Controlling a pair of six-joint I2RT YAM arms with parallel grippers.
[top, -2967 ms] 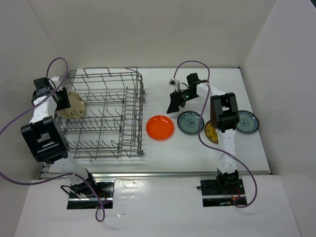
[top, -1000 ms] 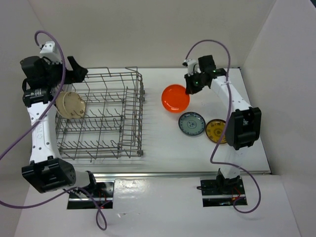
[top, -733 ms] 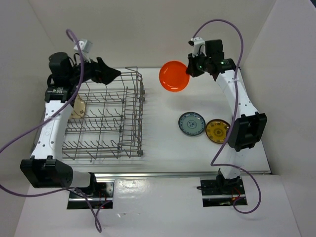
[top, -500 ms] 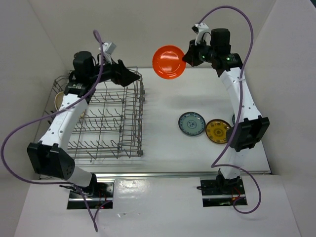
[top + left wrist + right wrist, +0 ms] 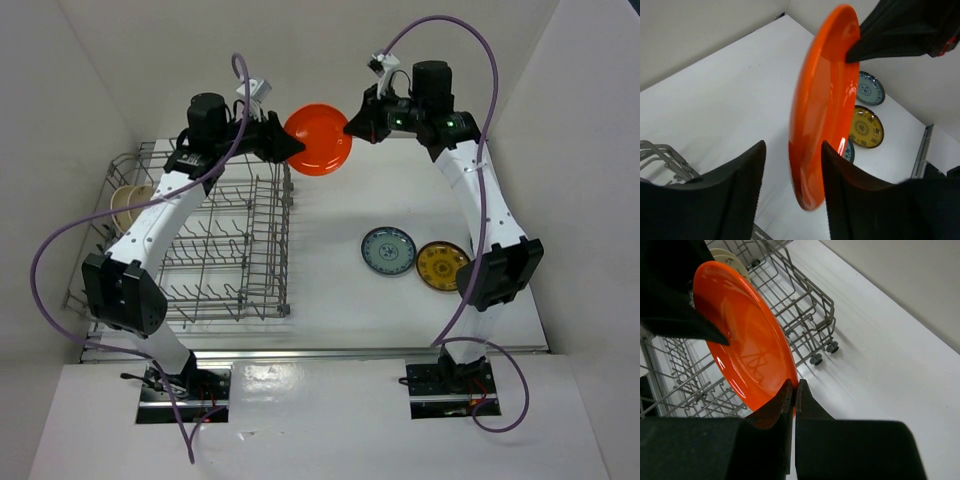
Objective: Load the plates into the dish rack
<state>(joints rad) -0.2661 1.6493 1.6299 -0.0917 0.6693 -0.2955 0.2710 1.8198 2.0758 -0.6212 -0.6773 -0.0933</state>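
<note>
Holding the orange-red plate (image 5: pixel 318 139) on edge in the air beside the dish rack (image 5: pixel 200 240), we are pinching its rim in our right gripper (image 5: pixel 349 128). Our left gripper (image 5: pixel 288 146) is straddling the opposite rim, jaws apart, likely for a handover.

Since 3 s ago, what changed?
The right gripper took the orange plate off the table and raised it. The left gripper swung over from beside the dish rack to meet it, open fingers straddling the rim. Blue plate and yellow plate stayed put.
</note>
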